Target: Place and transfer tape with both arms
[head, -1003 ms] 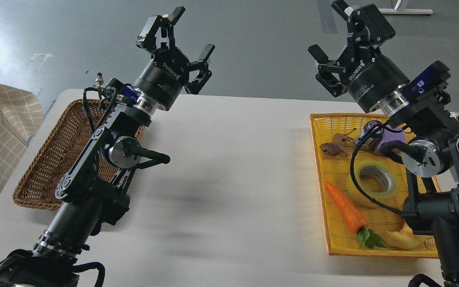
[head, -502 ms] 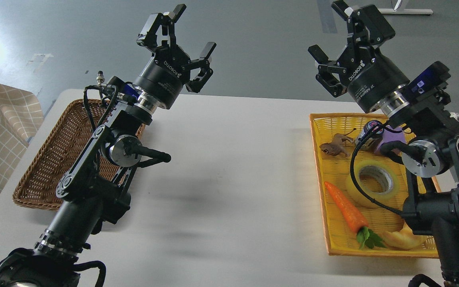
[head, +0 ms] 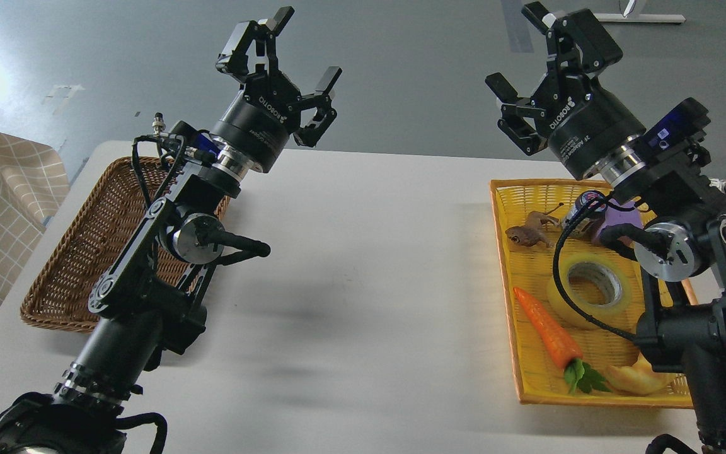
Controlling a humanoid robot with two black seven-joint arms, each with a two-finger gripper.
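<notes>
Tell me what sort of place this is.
Probably a robotics lab test station: a plain white table on a grey floor, a yellow plastic basket of props such as a toy orange carrot, and a brown wicker basket.

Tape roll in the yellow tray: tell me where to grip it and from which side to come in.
The tape lies flat, core hole up. Probably best to come straight down with the right gripper, one finger in the hole and one outside, on the wall away from the carrot, which lies close beside it.

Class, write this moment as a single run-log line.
left gripper: open, raised, empty | right gripper: open, raised, empty | tape: flat in yellow basket
</notes>
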